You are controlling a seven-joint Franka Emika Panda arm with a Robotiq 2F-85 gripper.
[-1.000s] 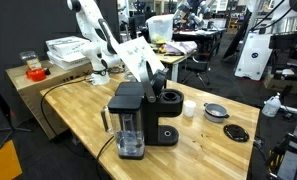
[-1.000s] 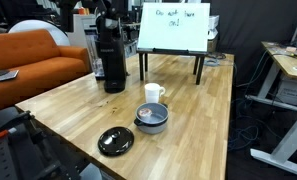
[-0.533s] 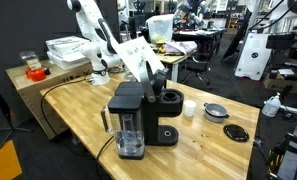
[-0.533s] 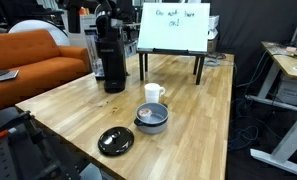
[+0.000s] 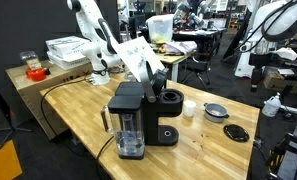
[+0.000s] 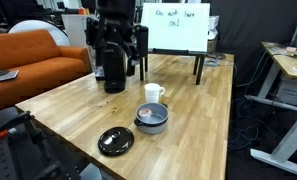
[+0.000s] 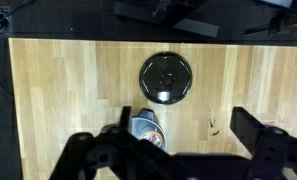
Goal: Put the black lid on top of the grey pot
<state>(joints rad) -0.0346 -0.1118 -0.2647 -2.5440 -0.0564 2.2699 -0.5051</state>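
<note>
The black lid lies flat on the wooden table, also in an exterior view near the table's front edge and in the wrist view. The grey pot stands beside it, uncovered, in an exterior view and partly behind my fingers in the wrist view. My gripper is open and empty, high above the table over both. It shows in both exterior views.
A small white cup stands right behind the pot. A black coffee machine stands on the table, with a whiteboard sign further back. An orange sofa is beside the table.
My arm and gripper have come lower in both exterior views. The lid, pot and cup have not moved.
</note>
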